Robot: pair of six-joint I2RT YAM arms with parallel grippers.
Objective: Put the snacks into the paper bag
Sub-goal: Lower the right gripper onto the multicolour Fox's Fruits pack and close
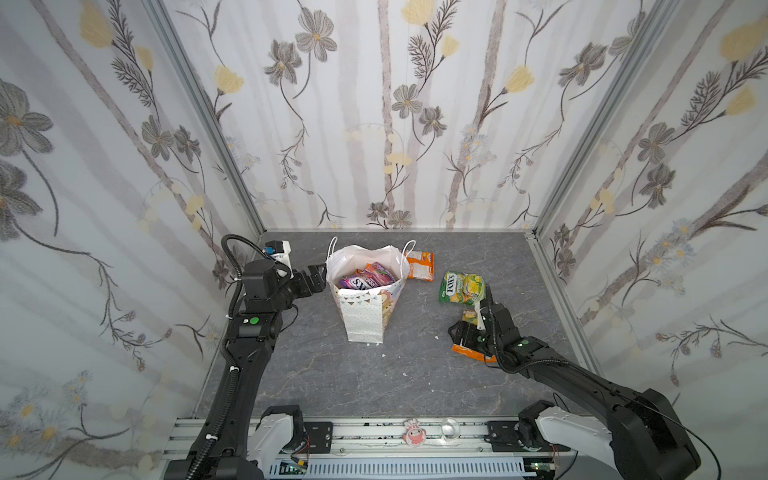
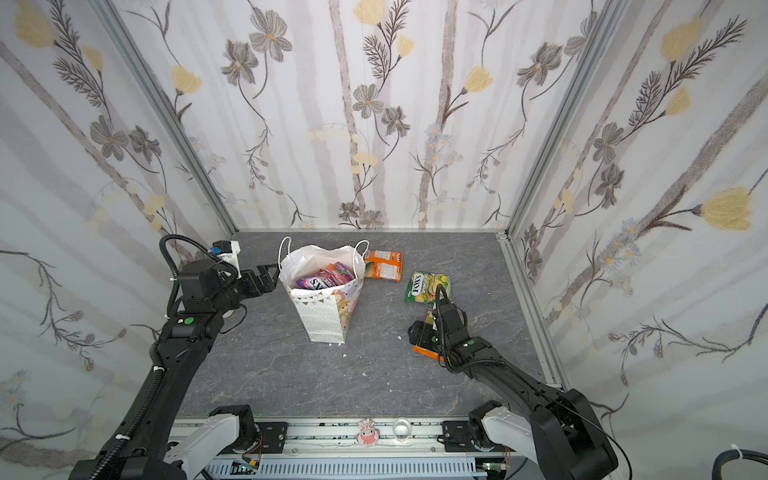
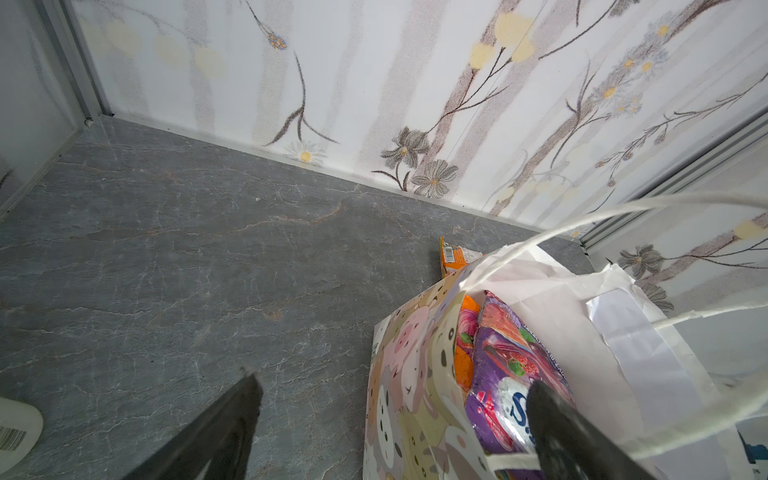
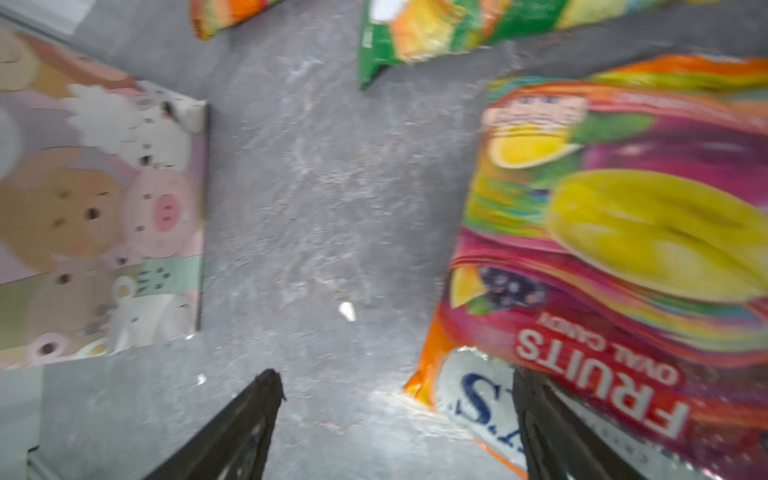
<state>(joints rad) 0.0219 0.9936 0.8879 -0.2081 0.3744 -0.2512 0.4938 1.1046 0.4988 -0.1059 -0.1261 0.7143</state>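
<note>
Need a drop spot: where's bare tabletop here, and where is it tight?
Free: the wide front strip of table between paper bag and front rail; the lane between bag and fruit packet. Crowded: right of the bag, where orange packet, green packet and right gripper cluster; the left gripper crowds the bag's other side.

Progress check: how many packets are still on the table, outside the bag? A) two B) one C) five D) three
D: an orange packet behind the bag, a green packet and a fruits packet all lie on the table.
</note>
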